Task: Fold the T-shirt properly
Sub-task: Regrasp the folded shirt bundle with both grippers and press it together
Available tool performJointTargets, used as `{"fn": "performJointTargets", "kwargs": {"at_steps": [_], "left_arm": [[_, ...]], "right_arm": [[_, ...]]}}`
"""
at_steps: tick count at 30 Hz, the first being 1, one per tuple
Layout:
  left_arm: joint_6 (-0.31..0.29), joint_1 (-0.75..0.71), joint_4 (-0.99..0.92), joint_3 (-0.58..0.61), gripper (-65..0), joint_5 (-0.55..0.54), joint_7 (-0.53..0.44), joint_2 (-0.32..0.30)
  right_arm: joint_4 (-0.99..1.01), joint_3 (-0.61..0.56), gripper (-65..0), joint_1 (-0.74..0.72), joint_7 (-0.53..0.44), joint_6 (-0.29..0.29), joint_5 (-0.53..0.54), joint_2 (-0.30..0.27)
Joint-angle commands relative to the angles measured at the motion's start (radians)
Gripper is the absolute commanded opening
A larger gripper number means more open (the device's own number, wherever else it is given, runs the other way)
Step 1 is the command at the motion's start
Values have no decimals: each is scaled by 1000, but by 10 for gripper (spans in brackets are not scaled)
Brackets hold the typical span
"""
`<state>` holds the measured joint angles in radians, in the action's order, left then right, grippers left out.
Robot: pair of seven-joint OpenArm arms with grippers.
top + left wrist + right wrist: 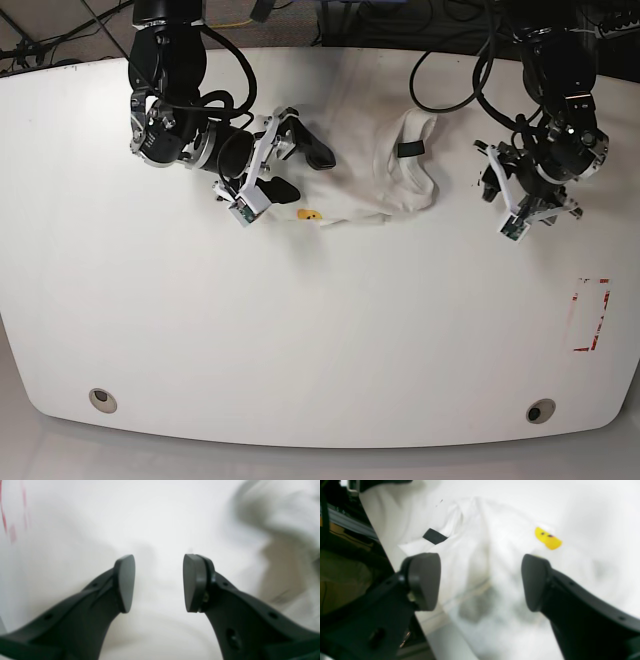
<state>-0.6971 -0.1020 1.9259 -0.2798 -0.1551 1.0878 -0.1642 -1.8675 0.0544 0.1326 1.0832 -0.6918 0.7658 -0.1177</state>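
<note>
We are looking at the T-shirt (385,175) lying folded in the upper middle of the base view, on the white desk (300,330), with its black neck label (409,149) showing near the top and the small yellow patch (310,214) at its lower left edge. It is folded into a narrow strip rather than spread flat, so we are judging the fold as well under way.

Our right claw (290,165) is sitting at the left edge of the cloth with its jaws spread wide and nothing between them; in the right wrist view the pads are framing wrinkled fabric, the neck label (434,536) toward the upper left and the yellow patch (548,538) toward the upper right. Our left claw (158,582) is hovering over bare desk to the right of the shirt, jaws parted and empty, with only a blurred corner of cloth at the upper right of its view.

We are worrying about two things. Grabbing into the folded strip could catch several layers at once and drag the shirt into a lump. And the left claw is standing clear of the cloth, so closing where it is would pinch nothing.
</note>
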Motion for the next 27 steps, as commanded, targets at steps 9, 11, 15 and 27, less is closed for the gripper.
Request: {"fn": "performJointTargets", "kwargs": {"at_steps": [9,11,15,27], "left_arm": [[-1,5,48,305,-364,-11,-28,157],[-1,-20,48,334,-364,-10,-27,199],[-1,-55,47,359,-364,-10,-27,251],[-1,-132,-19,348,-364,-10,-30,202]], "right_arm": [[127,-1,-477,-100,-125,-6,30,-81],[185,-1,-507,-143,-136,-6,28,-83],[268,-9,-520,-204,-140,-6,28,-107],[343,-11,-522,-256,-179,-6,-260,-90]]}}
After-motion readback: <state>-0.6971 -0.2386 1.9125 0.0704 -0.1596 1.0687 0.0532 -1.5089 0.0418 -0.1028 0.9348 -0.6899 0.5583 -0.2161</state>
